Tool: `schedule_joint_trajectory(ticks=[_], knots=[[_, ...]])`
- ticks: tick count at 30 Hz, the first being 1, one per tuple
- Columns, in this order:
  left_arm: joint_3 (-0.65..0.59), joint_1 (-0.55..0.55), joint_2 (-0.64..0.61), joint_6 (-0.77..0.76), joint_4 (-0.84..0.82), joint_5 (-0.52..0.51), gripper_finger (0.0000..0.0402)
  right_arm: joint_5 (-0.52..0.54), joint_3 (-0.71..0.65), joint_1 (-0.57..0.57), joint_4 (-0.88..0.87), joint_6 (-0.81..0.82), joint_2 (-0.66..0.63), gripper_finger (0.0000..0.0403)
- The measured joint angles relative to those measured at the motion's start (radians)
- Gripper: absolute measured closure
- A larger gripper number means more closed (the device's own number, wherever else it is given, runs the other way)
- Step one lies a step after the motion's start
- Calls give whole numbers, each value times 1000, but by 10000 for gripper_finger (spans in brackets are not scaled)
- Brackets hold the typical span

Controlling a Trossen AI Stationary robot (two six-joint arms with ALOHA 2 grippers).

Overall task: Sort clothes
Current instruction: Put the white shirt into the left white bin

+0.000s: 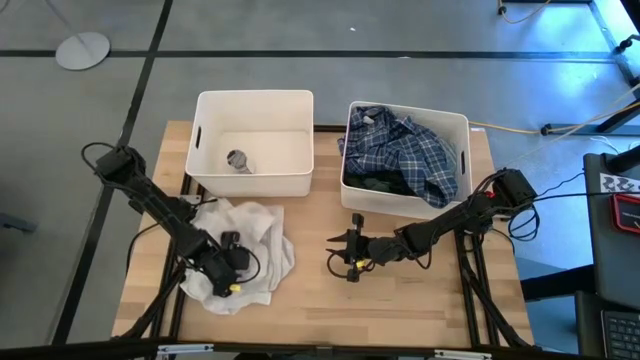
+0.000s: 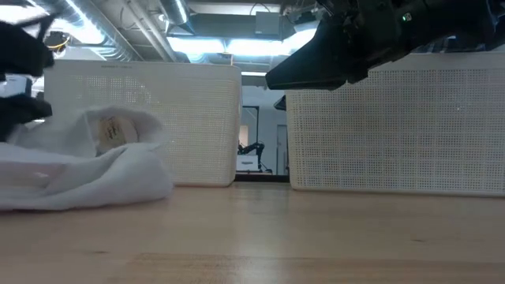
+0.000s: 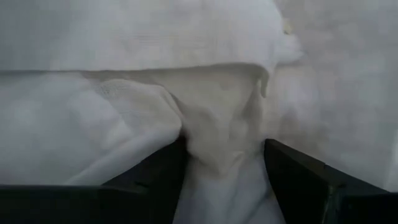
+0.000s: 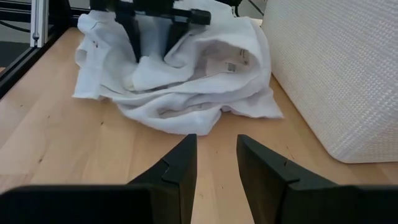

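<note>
A crumpled white garment (image 1: 245, 250) lies on the wooden table in front of the left bin; it also shows in the right wrist view (image 4: 186, 81) and the low view (image 2: 87, 166). My left gripper (image 1: 228, 266) stands down in the garment's near part, part open around a bunch of it. My right gripper (image 1: 345, 252) hovers open and empty over bare wood at the table's middle, pointing toward the garment. The navy-and-white plaid shirt (image 1: 410, 150) lies on dark garments (image 1: 378, 184) in the right bin. A small grey piece (image 1: 238, 160) lies in the left bin. My left gripper has a raised fold of the white garment (image 3: 221, 140) between its two fingers (image 3: 163, 171). The fingers come from above, pointing down into the heap (image 4: 134, 43). Several layers are bunched in the gap. The rest of the garment lies slack on the table.
Two white perforated bins stand side by side at the table's far side, the left bin (image 1: 205, 150) and the right bin (image 1: 458, 160). Bare wood (image 1: 400, 300) lies between the garment and my right arm and along the near edge.
</note>
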Motion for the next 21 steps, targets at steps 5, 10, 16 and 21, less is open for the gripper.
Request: schedule_joint_trajectory(ticks=[5,10,16,21], knots=[[-41,35,35,-7,47,-2,209,6,0,0,-1,-3,0,285],[-40,56,86,19,85,-20,247,7,0,0,-1,-2,0,285],[-43,71,95,35,146,-22,313,6,0,0,-3,-2,0,285],[-43,71,95,61,158,-6,375,6,0,0,-3,-2,0,285]])
